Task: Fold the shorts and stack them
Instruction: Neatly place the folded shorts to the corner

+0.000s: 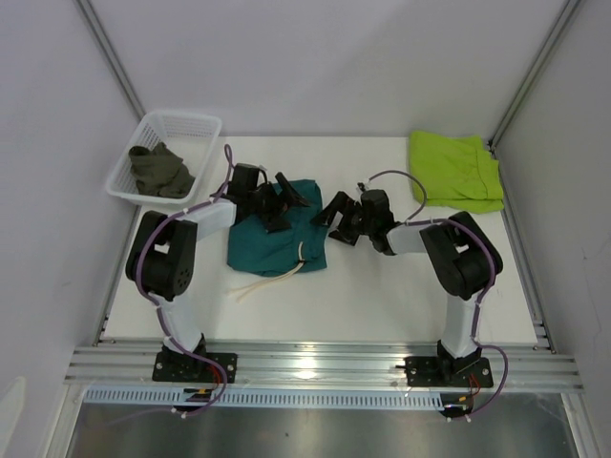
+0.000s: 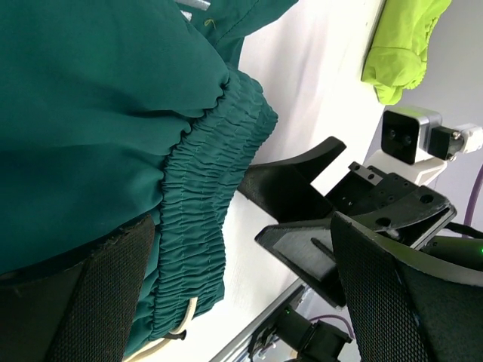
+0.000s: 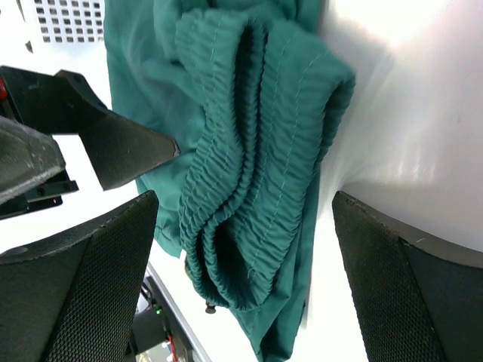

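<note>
Risk: teal shorts [image 1: 277, 243] lie bunched on the counter [image 1: 382, 296], left tool [image 1: 294, 196] spread over them, right tool [image 1: 336, 221] spread just beside them, both holding nothing; closing on the doubled waistband [image 3: 256, 151] could catch several layers and drag the heap.

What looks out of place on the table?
The teal cloth shorts lie bunched mid-table, elastic waistband doubled over itself, cream drawstring trailing loose toward the near edge. The dark olive shorts sit crumpled in the white plastic basket.
</note>
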You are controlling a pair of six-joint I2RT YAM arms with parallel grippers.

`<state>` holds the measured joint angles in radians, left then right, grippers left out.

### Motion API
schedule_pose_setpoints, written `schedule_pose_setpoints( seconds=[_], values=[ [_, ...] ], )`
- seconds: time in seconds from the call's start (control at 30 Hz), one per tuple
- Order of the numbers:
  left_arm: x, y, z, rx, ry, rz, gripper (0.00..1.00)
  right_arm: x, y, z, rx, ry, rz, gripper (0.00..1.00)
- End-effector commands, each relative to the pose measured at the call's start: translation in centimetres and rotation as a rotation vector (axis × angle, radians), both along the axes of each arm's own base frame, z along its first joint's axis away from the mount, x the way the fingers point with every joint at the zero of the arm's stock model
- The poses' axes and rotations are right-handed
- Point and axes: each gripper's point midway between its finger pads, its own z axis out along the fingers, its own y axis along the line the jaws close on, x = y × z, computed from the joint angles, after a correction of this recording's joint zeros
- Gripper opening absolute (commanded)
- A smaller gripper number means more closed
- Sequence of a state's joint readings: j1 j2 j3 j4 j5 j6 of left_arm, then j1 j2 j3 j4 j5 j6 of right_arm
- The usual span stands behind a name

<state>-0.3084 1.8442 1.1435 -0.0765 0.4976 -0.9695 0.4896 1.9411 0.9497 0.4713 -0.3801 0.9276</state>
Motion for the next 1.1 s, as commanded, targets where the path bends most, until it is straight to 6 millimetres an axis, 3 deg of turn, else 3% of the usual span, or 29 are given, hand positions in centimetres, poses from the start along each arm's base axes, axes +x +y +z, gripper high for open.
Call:
schedule_pose_setpoints(
  seconds=[0.0, 0.47, 0.53, 0.67, 0.73, 0.77, 1.0, 1.07],
  values=[
    [0.7, -0.3, 0.3, -0.014, -0.034, 0.021, 0.99, 0.6, -1.1, -2.7, -0.089, 0.014, -0.028, 0.99],
    [-0.4, -0.1, -3.5, 0.014, 0.011, 0.021, 0.99, -2.9, 3.0, -5.8, -0.073, 0.075, 0.08, 0.99],
    [-0.7, -0.3, -3.8, 0.014, 0.014, 0.02, 0.99, -3.0, 3.3, -6.1, -0.072, 0.079, 0.089, 0.94],
    [-0.5, -0.5, -3.3, -0.007, -0.003, 0.03, 0.99, -3.2, 3.6, -6.4, -0.062, 0.096, 0.103, 0.69],
    [-0.2, -0.6, -2.8, -0.019, -0.017, 0.03, 0.99, -3.2, 3.8, -6.7, -0.055, 0.104, 0.109, 0.64],
    [-0.2, -0.7, -2.6, -0.023, -0.023, 0.029, 0.99, -3.3, 4.0, -6.9, -0.054, 0.109, 0.115, 0.56],
    [0.1, -1.2, -2.0, -0.043, -0.04, 0.028, 0.99, -3.7, 5.4, -7.6, -0.027, 0.136, 0.147, 0.5],
    [0.0, -1.2, -2.1, -0.041, -0.036, 0.024, 0.99, -3.6, 5.8, -7.8, -0.026, 0.144, 0.157, 0.41]
  ],
)
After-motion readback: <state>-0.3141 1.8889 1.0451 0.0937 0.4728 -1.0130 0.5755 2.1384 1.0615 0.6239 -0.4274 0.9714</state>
